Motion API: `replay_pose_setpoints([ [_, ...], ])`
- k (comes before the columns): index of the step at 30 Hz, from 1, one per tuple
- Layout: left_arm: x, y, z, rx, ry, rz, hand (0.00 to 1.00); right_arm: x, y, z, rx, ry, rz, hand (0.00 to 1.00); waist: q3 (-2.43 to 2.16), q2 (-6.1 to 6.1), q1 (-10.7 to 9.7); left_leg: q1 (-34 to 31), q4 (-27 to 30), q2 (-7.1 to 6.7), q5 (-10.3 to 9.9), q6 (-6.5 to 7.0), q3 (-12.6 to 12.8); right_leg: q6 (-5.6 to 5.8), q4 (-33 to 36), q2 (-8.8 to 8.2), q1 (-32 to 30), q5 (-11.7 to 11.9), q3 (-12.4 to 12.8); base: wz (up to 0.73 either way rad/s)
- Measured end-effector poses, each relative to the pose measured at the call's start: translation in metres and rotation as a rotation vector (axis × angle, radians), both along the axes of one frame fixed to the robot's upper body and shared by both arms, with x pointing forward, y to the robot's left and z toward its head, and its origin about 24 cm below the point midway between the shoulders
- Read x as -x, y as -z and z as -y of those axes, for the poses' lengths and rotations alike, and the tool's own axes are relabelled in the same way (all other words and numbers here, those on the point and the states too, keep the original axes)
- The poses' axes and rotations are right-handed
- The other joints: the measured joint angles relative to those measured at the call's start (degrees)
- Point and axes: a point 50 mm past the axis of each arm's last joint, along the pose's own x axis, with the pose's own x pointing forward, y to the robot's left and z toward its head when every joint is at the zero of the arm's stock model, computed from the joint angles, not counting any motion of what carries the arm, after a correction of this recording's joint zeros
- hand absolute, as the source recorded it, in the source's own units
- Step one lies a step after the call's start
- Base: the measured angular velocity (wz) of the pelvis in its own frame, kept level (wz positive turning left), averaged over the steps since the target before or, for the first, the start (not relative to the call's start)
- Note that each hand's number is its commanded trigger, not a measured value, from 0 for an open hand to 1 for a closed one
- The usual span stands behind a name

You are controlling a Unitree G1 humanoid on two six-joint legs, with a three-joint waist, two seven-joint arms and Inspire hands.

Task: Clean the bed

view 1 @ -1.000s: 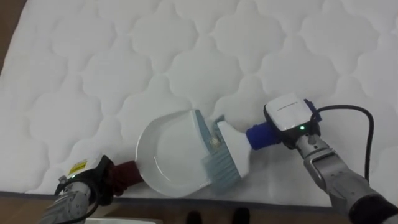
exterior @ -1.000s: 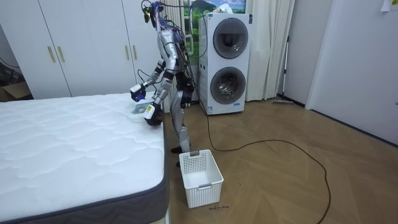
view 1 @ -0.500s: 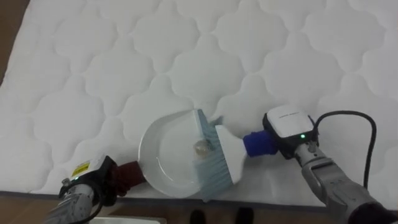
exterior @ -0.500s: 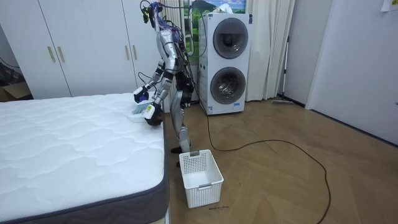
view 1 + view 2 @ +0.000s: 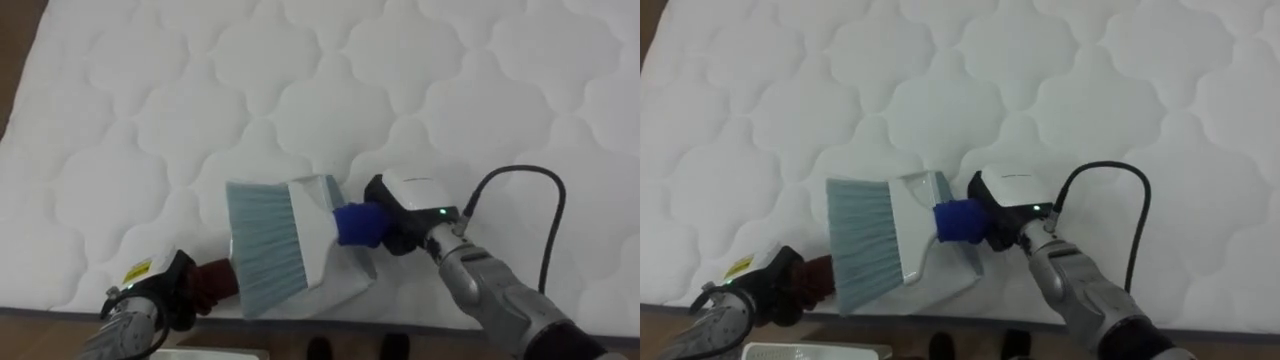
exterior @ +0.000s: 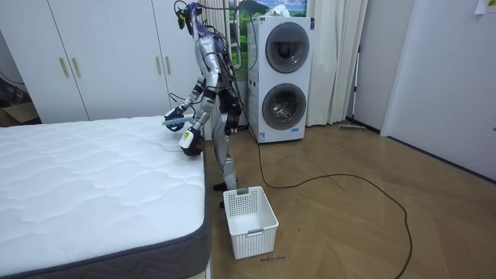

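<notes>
A white quilted mattress (image 5: pixel 300 90) lies below me. Near its front edge rests a white dustpan (image 5: pixel 345 278) with a dark red handle (image 5: pixel 212 278), and my left hand (image 5: pixel 160 300) is shut on that handle. A hand brush with grey-blue bristles (image 5: pixel 262 250) and a blue handle (image 5: pixel 358 225) lies across the pan, covering most of it. My right hand (image 5: pixel 405 215) is shut on the blue handle from the right. What is in the pan is hidden under the bristles. In the room view I stand at the bed's side (image 6: pixel 116 178), bent over its edge.
The mattress edge runs along the bottom of the eye views, with wood floor (image 5: pixel 15 40) at the far left. A white basket (image 6: pixel 249 221) stands on the floor beside the bed. Stacked washing machines (image 6: pixel 283 77) and white wardrobes (image 6: pixel 101 62) stand behind.
My right hand has swept the brush to the left across the dustpan. The bristles now cover the pan and the small bit that lay in it. The left hand holds still.
</notes>
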Motion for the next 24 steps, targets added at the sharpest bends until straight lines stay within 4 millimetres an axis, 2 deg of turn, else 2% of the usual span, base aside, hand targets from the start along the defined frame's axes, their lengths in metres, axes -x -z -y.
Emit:
replay_pose_setpoints([
  [8,0.004,0.003,0.004,0.019,0.008,-0.007,1.00,0.001,0.001,0.002,0.003,-0.010,-0.015,1.00,-0.07,-0.15,-0.3,0.1,-0.2,-0.24,0.1,0.14,0.4,0.01,0.4,-0.20,-0.4,0.0,0.3,-0.02],
  [14,0.009,0.009,0.004,0.024,-0.001,-0.035,1.00,0.004,0.006,0.014,0.007,0.021,-0.043,0.98,-0.05,-0.66,-0.6,2.9,-1.1,-0.36,0.1,0.21,0.8,0.27,-0.3,-0.29,2.3,-0.2,0.2,-0.01],
  [16,0.013,0.011,0.003,0.024,-0.005,-0.045,1.00,0.005,0.006,0.019,-0.056,0.069,-0.061,0.61,-0.03,-0.78,-1.5,3.8,-1.7,-0.37,0.1,0.24,0.9,0.32,-0.7,-0.29,3.3,-0.2,0.4,0.00],
  [17,0.014,0.011,0.003,0.024,-0.006,-0.047,1.00,0.005,0.006,0.021,-0.074,0.082,-0.066,0.60,-0.05,-0.87,-1.7,4.0,-1.8,-0.42,0.2,0.29,0.9,0.35,-0.7,-0.32,3.3,-0.2,0.5,0.00],
  [19,0.015,0.011,0.002,0.029,-0.009,-0.044,1.00,0.002,0.005,0.029,-0.130,0.140,-0.073,0.51,-0.06,-1.13,-2.1,4.4,-1.8,-0.54,0.2,0.33,1.0,0.43,-0.6,-0.37,3.6,-0.3,0.7,0.00],
  [20,0.014,0.011,0.002,0.034,-0.010,-0.039,1.00,0.002,0.005,0.032,-0.145,0.158,-0.073,0.40,-0.08,-1.17,-2.2,4.5,-1.8,-0.59,0.2,0.36,1.0,0.48,-0.6,-0.40,3.7,-0.3,0.7,0.00],
  [21,0.013,0.009,0.000,0.042,-0.016,-0.024,1.00,0.001,0.003,0.040,-0.176,0.202,-0.064,0.15,-0.11,-1.24,-2.2,4.7,-1.9,-0.62,0.2,0.36,0.9,0.56,-0.7,-0.41,3.9,-0.4,0.7,0.00],
  [24,0.011,0.005,-0.005,0.052,-0.048,0.004,1.00,-0.002,-0.004,0.055,-0.247,0.297,-0.010,0.02,-0.21,-1.51,-3.0,5.4,-1.9,-0.64,0.2,0.37,0.9,0.74,-1.0,-0.40,4.8,-0.5,0.7,0.02],
])
